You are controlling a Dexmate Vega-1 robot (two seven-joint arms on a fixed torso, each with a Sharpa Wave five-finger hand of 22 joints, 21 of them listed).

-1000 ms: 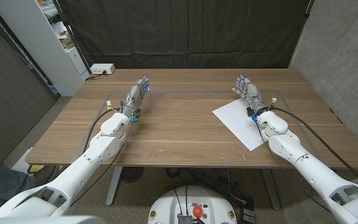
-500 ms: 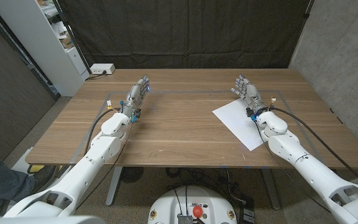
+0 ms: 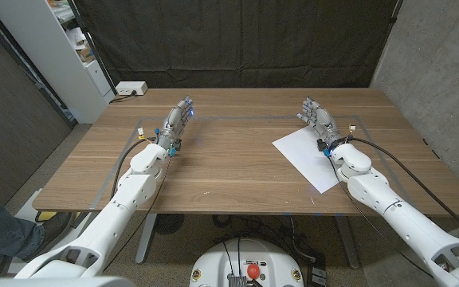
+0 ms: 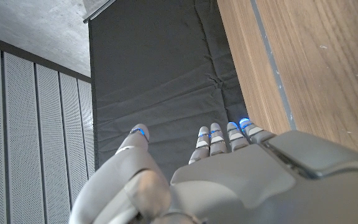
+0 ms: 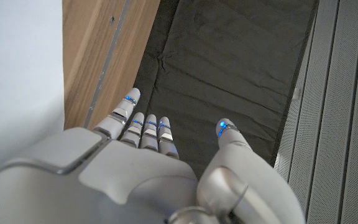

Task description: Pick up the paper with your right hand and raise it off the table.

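So the white paper (image 3: 307,157) is lying flat on the right side of the wooden tabletop (image 3: 229,163), one corner poking toward the near edge. The right hand (image 3: 318,120) sits at the paper's far right edge with its fingers (image 5: 143,129) stretched out and the thumb spread apart, holding nothing. The left hand (image 3: 178,118) is way over on the left, fingers (image 4: 219,138) straight too, also holding nothing. A white power strip (image 3: 131,88) sits at the back left corner.

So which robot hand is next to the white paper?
The right hand, at the paper's far edge. The left hand is across the table with only bare wood beside it.
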